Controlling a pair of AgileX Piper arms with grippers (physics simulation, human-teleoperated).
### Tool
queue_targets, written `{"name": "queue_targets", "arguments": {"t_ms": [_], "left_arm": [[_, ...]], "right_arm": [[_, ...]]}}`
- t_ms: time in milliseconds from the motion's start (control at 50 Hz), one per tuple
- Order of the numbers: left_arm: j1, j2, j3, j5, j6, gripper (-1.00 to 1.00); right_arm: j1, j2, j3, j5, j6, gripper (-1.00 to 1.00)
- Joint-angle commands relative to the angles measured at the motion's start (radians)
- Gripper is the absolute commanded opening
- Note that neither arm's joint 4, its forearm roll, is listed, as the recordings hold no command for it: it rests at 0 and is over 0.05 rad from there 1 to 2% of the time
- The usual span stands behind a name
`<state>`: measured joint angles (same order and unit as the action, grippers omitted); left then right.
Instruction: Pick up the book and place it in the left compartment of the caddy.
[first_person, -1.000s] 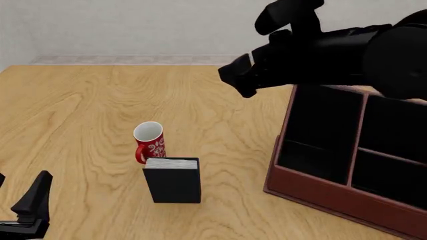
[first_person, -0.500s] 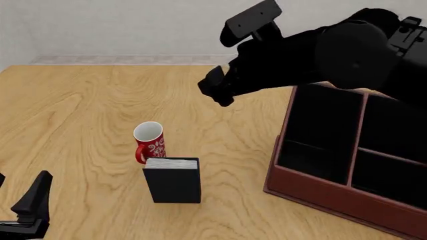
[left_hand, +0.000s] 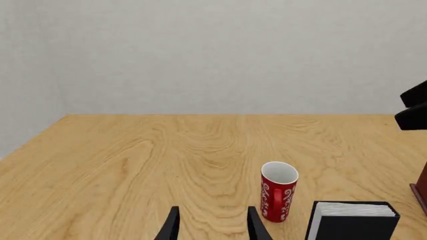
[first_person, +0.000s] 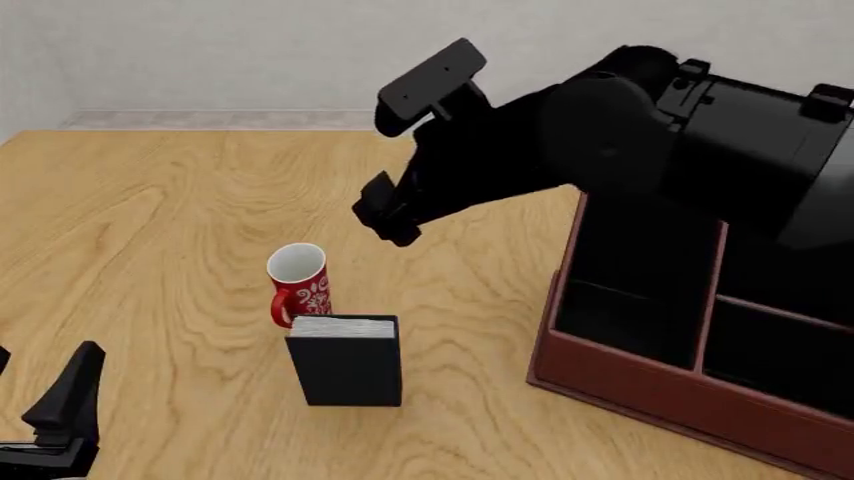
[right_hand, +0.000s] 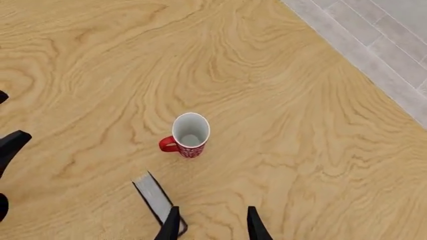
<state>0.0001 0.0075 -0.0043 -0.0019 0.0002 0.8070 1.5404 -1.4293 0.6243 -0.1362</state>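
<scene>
Standing upright on the light wooden table (first_person: 160, 220): plain black hardcover book (first_person: 346, 360) with its white page edge facing up. Just behind the book and with a clear gap between them: small red mug (first_person: 298, 283) with white swirls. Off to the right of the book, well apart: big reddish-brown box caddy (first_person: 694, 330), with its tall black-lined left compartment (first_person: 638, 265) on the side nearest the book.

High above the book and a bit behind it: black right gripper (first_person: 387, 215), fingers a little apart, holding nothing. Near the book's left, low by the table edge: black left gripper (left_hand: 211, 227), fingers also a little apart, holding nothing.

Step in hand, by the look of it: reaching for the book. To do it well: come straight down over the white page edge, one finger on each flat cover, clear of the mug behind. Squeeze across the thin way, not the wide way. Go slow, as a tall thin book tips over with a small bump.

Long side of the book: straight up. Wide cover facing the front camera, thin ends to the left and right.
</scene>
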Motion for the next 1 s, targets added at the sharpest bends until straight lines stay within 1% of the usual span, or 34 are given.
{"name": "queue_targets", "arguments": {"t_ms": [20, 160, 360, 500, 720, 1000], "left_arm": [[0.000, 0.000, 0.000, 0.000, 0.000, 1.00], [0.000, 0.000, 0.000, 0.000, 0.000, 1.00], [0.000, 0.000, 0.000, 0.000, 0.000, 1.00], [0.000, 0.000, 0.000, 0.000, 0.000, 1.00], [0.000, 0.000, 0.000, 0.000, 0.000, 1.00], [0.000, 0.000, 0.000, 0.000, 0.000, 1.00]], "right_arm": [[0.029, 0.038, -0.013, 0.009, -0.012, 1.00], [0.056, 0.050, -0.008, 0.008, -0.006, 1.00], [0.081, 0.080, -0.015, 0.015, -0.017, 1.00], [0.093, 0.111, -0.049, 0.040, -0.018, 1.00], [0.106, 0.154, -0.107, 0.084, -0.037, 1.00], [0.127, 0.189, -0.125, 0.099, -0.041, 1.00]]}}
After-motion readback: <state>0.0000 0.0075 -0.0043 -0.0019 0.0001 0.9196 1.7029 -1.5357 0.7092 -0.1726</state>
